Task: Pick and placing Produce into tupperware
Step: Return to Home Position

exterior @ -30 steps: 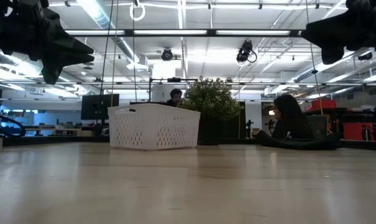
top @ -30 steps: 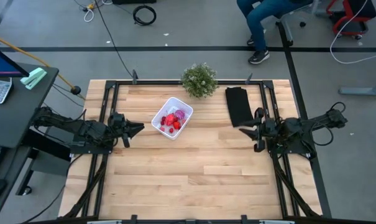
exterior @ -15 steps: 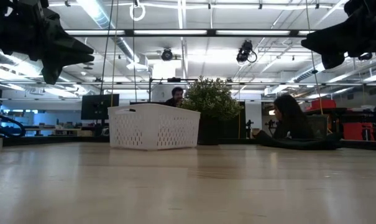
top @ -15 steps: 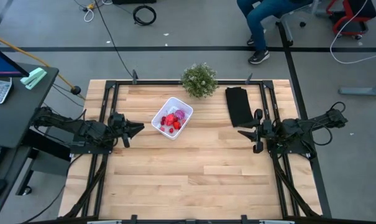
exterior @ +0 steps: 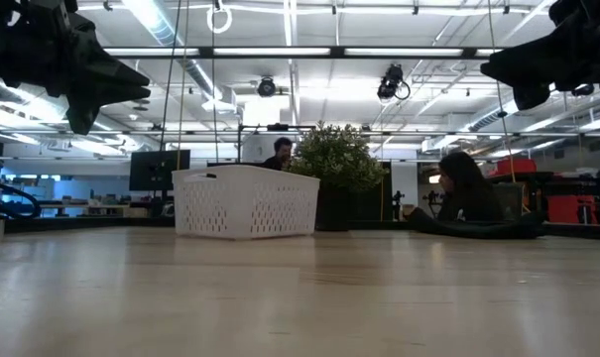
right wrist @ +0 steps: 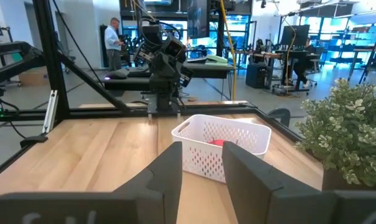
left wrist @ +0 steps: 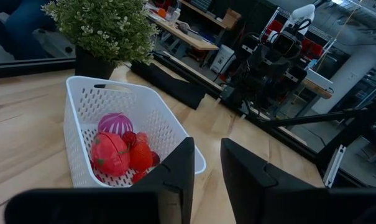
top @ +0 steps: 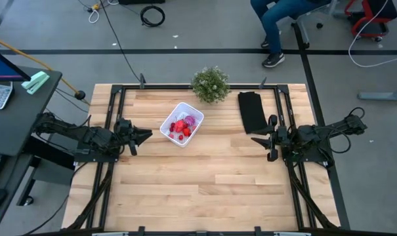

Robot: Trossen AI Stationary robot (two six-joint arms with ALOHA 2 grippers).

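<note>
- Over at the left edge of the tabletop (top: 205, 187), the left gripper (top: 144, 136) hangs with its jaws narrow and nothing between them.
- The right gripper (top: 258, 139), by the right edge, shows a slightly wider gap and is empty.
- The tupperware (top: 171, 116) sits toward the far edge, left of centre, near the potted plant (top: 210, 84), with the produce (top: 180, 128) heaped inside.
- My read: the toy pieces are light, small and likely to roll, so pinch across the middle. Take the stiff tub by its rim.
</note>
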